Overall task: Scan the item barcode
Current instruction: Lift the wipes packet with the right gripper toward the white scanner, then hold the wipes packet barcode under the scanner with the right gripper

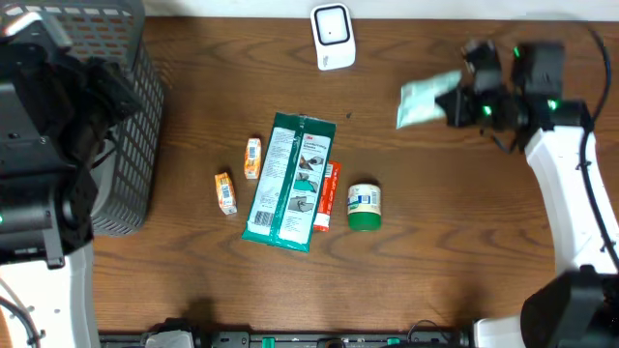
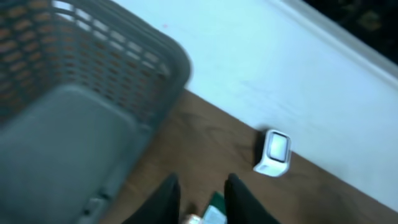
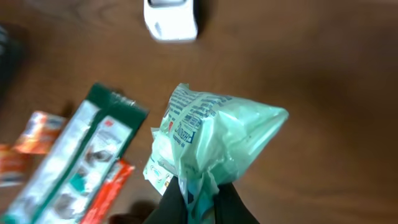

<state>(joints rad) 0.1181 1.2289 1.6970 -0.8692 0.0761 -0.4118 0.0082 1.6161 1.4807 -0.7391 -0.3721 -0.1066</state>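
Looks like the present-it-to-the-reader step, with no scan done yet as far as can be judged. Got a pale green packet pinched tight in the right pincer, held up off the counter, off to the right of the white scanner and a bit nearer the robot. Can make out printed text on one face of the packet, but can't spot an actual barcode, too blurry. Over at the left pincer: parted a little, nothing in it, hovering well left of the scanner by the grey basket. Also lying on the counter below the scanner: a long green wipes pack, untouched. Next up, probably: swing the packet over toward the scanner, turn the printed face at its window, squeeze firmly because of the floppy bag, hold steady for a read.
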